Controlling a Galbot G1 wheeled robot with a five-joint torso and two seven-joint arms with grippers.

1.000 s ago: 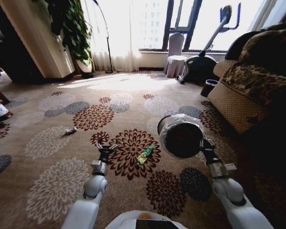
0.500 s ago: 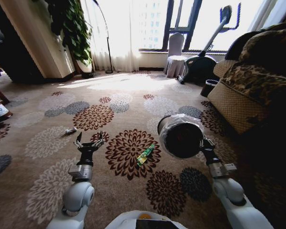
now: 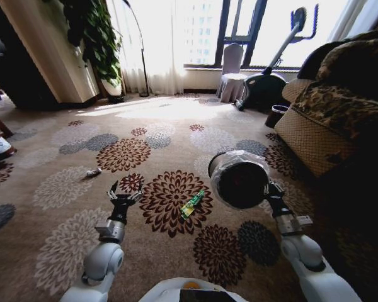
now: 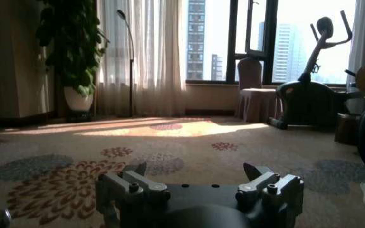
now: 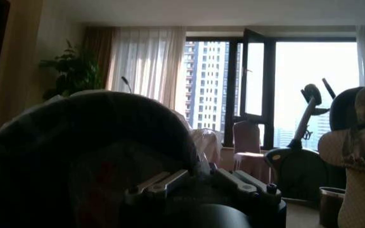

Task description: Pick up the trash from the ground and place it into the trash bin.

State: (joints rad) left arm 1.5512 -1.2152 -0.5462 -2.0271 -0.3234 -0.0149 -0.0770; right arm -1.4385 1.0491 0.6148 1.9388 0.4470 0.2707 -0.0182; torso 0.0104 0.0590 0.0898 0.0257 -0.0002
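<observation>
White scrap [image 3: 93, 172] lies on the carpet [image 3: 63, 245] far left, well ahead of the arms. Left gripper [image 3: 125, 197] hovers low over the carpet, fingers spread, nothing held; the left wrist view confirms the gap. Green wrapper [image 3: 193, 204] lies flat between the arms, right of the left gripper, apart from it. Right gripper [image 5: 201, 183] is clamped on the trash bin [image 3: 239, 180], holding it up off the floor, mouth tilted toward the robot. Judgement: the wrapper is the nearest target. It is thin and flat, so centre the fingers across its narrow side, press to the pile, then close. Keep the bin steady and close by.
</observation>
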